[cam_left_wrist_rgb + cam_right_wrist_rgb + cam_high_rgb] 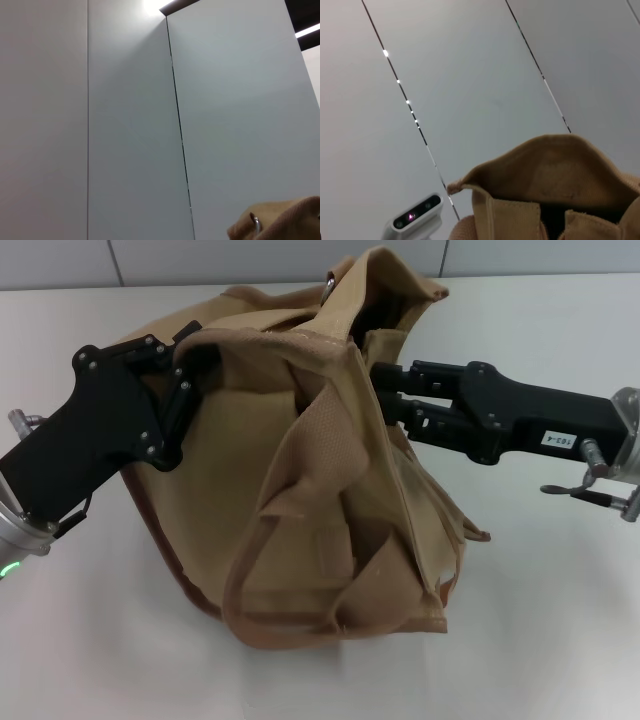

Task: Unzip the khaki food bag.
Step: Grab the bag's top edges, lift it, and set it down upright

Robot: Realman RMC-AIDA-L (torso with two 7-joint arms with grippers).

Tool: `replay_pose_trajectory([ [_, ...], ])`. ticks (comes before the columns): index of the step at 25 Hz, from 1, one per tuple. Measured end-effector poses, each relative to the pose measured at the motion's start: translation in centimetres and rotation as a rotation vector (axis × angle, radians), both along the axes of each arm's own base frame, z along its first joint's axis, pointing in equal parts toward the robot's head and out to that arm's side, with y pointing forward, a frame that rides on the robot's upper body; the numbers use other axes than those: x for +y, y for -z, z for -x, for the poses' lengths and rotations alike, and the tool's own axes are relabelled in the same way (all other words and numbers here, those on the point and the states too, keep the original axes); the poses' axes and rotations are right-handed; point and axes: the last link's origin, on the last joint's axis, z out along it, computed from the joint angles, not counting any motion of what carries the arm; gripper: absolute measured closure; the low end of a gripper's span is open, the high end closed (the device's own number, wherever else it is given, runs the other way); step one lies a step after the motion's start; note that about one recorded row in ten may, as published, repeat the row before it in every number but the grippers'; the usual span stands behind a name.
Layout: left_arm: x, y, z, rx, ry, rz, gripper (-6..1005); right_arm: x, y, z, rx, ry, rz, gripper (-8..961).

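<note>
Head view showed the bag (300,490) in the middle of the white table (560,640), slumped and tipped so that its top edge faced twelve o'clock and its webbing handles (320,455) spilled down toward six. Its mouth gaped: the far flap stood up near twelve o'clock with a dark hollow below it, and the right wrist view looked over a raised tan lip (555,150) into shadow, so I judged the top to be at least partly unzipped already. No zipper teeth could be made out in any view; a small metal ring (329,281) showed at the top edge, and the left wrist view caught a similar bit of metal (255,224) on the cloth, but whether either was the pull I could not tell. How much zip remained shut was hidden by the folds, so what was left could not be judged with confidence. Left gripper (188,358) sat at the bag's ten o'clock corner, its fingers apparently pinched on the rim cloth there, bracing it. Right gripper (385,390) reached in from three o'clock with its tips buried in the fabric by the opening; whether they were apart or together I could not tell.
</note>
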Motion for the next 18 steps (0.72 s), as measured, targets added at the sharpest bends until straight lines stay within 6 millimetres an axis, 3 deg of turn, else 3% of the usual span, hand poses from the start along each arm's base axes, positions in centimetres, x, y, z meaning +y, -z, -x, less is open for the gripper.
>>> replay_pose_trajectory([
  [6, 0.1, 0.0, -0.1, 0.0, 0.005, 0.0, 935, 0.2, 0.8, 0.5, -0.043, -0.025, 0.031, 475],
  [18, 0.8, 0.0, -0.4, 0.008, -0.001, -0.006, 934, -0.4, 1.0, 0.8, -0.041, -0.034, 0.11, 483],
])
